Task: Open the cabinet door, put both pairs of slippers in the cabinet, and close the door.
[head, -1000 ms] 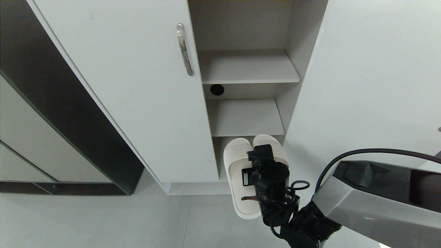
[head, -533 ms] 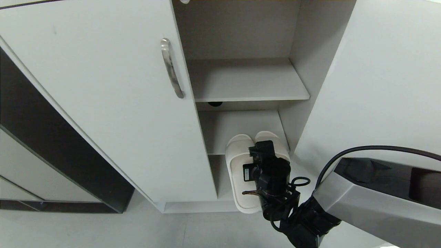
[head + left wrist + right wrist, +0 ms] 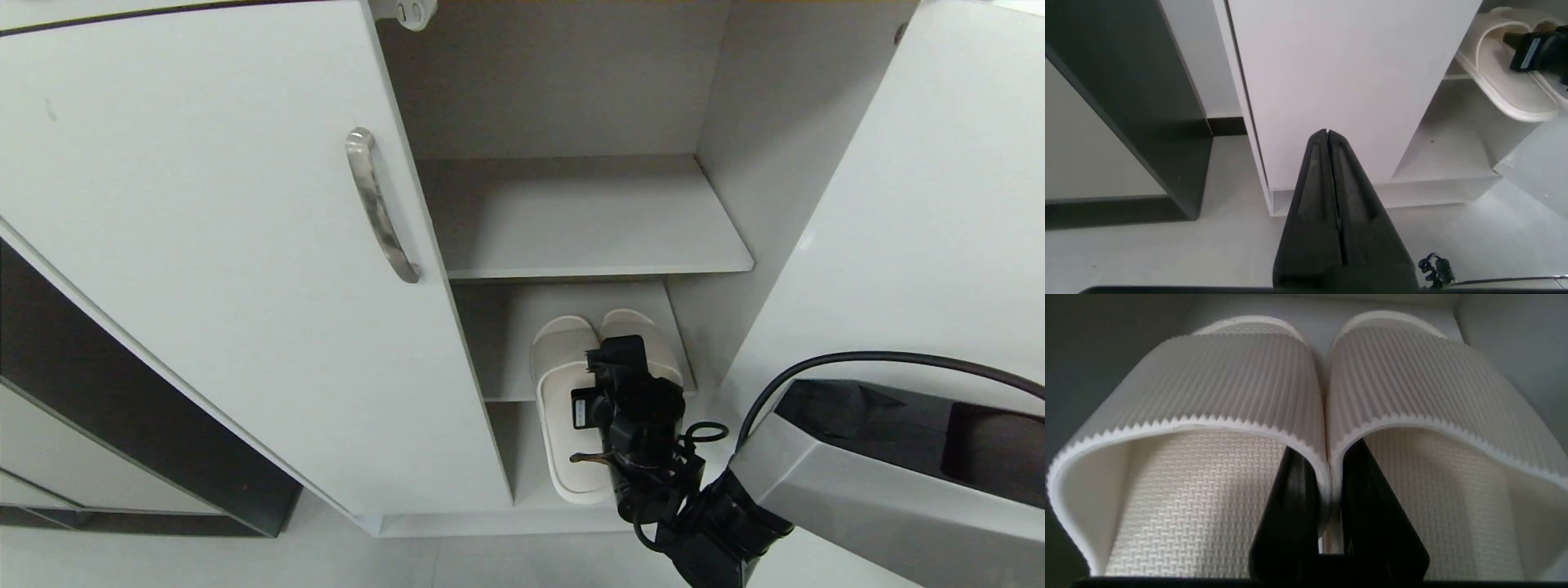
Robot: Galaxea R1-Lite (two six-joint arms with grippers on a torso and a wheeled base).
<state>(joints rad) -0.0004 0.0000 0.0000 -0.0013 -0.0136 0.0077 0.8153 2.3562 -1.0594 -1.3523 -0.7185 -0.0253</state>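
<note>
Cream-white ribbed foam slippers [image 3: 563, 392], one pair set side by side, point toes-first into the open right half of the tall white cabinet [image 3: 735, 163]. Their toe straps lie over the lower shelf [image 3: 490, 343] of the two seen from the head view. Their heels jut out past that shelf's front edge, above the bottom compartment. Whether the soles touch the shelf I cannot tell. The upper shelf [image 3: 571, 216] sits above them.

The right gripper [image 3: 619, 353] meets the pair from the heel side. In the right wrist view its two black fingers [image 3: 1290, 514] sit one inside each slipper. They pinch the two neighbouring inner side walls together, so both slippers are held as one.

The cabinet's right door [image 3: 939, 204] stands swung open beside the right arm. The left door [image 3: 204, 245] is closed and carries a curved brushed-metal handle [image 3: 380, 204] near its inner edge. A dark panel [image 3: 122, 392] runs along the cabinet's left side.

The left gripper [image 3: 1327, 143] hangs low in front of the closed left door, above the pale grey floor [image 3: 1167, 253] and well apart from the slippers. Its fingers are pressed flat together with nothing between them.
</note>
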